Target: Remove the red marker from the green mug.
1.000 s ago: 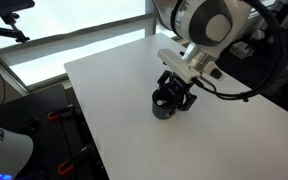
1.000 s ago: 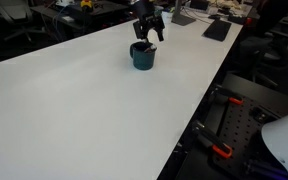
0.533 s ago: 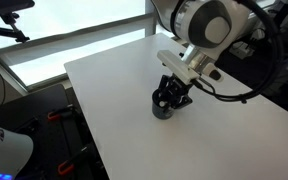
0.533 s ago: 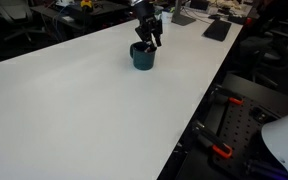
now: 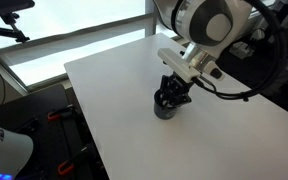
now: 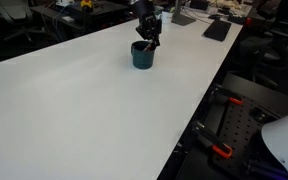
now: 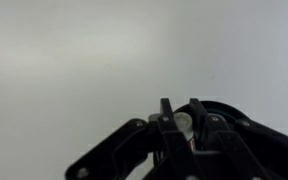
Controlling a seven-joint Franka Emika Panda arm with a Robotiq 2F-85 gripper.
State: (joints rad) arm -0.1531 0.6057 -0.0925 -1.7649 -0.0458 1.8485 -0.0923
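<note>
- The green mug is standing upright on the white tabletop, toward the far side in an exterior view.
- The end effector is hanging directly over the mug, with its fingers dipping toward the mug's mouth.
- The red marker is between the fingers at the mug's mouth.
- The fingers are showing close together, dark and blurred in the wrist view, and they are closing on the marker.

On the wide white surface the dark green mug stands upright near the far end, and the black hand reaches down to its rim, its fingers closing on the red marker.
</note>
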